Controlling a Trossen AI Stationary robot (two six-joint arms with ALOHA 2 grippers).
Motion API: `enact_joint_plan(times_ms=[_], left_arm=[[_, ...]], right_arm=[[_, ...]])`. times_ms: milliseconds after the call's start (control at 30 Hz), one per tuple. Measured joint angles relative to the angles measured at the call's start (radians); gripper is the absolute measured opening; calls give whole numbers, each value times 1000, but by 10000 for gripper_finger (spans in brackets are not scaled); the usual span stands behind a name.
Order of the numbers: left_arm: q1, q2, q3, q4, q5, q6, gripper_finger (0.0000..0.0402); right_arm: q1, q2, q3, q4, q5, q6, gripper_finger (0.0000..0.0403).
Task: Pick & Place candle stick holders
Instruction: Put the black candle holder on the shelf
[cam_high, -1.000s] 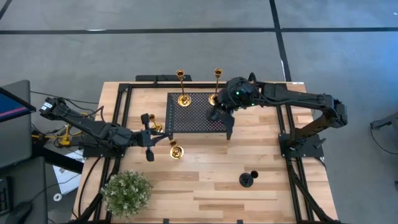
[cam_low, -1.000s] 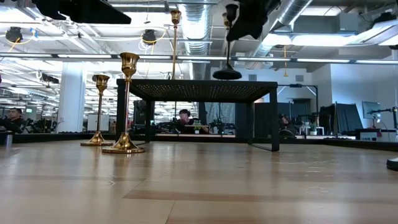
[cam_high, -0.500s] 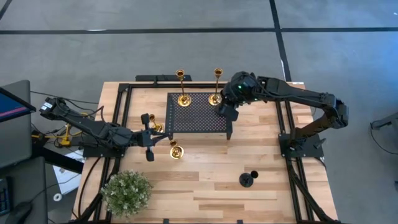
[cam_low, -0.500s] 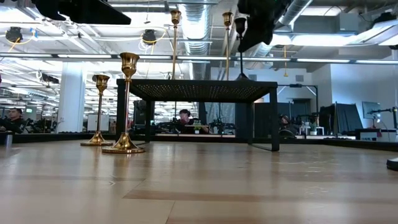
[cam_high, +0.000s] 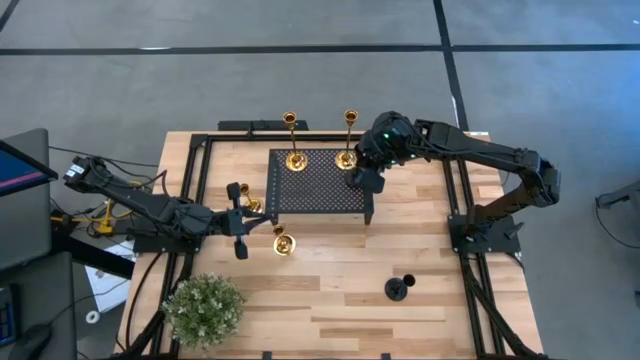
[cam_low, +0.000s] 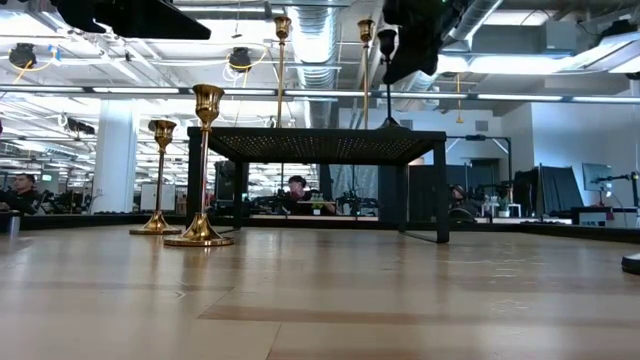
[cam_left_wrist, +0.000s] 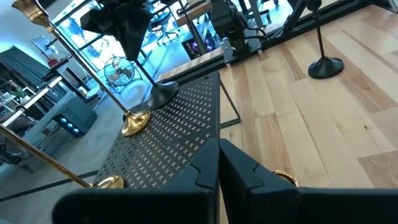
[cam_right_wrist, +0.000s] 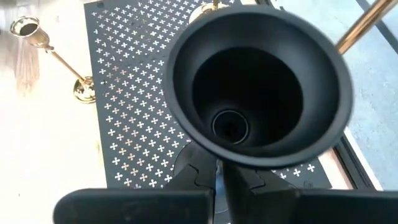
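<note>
The right tool (cam_high: 366, 178) is over the right edge of the black perforated stand (cam_high: 318, 182), its fingers clamped on the stem of a black candle stick holder (cam_right_wrist: 258, 84) just under the cup. In the left wrist view that holder's round base (cam_left_wrist: 163, 94) rests on the stand's top next to the base of a tall gold holder (cam_left_wrist: 135, 122). The right wrist view looks straight down into the black cup, with the perforated top below it.

2 tall slim gold holders stand on the far part of the stand: one toward its left (cam_high: 293, 140), the other toward its right (cam_high: 348, 136), just beside the right tool. In the low view they rise above the stand as thin stems (cam_low: 281, 70) and (cam_low: 366, 72).

The left tool (cam_high: 240, 220) waits high over the table (cam_high: 330, 290), left of the stand, with its 2 fingers together. 2 short gold holders stand on the table near it: one (cam_high: 249, 200) between the tool and the stand, the other (cam_high: 282, 242) just in front of the stand's near left corner. The second black holder (cam_high: 399, 288) stands alone on the table, well apart, toward the near right. A green potted plant (cam_high: 204, 309) sits at the near left corner.
</note>
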Motion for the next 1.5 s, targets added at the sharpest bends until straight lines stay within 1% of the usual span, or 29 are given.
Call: enact_joint_plan(times_ms=[500,900,1200,1500], left_arm=[[0,0,0,0,0,0,9],[0,0,0,0,0,0,9],[0,0,0,0,0,0,7],[0,0,0,0,0,0,5]], right_arm=[[0,3,0,-15,-2,22,0],[0,3,0,-15,-2,77,0],[0,3,0,-15,-2,79,0],[0,3,0,-15,-2,79,11]])
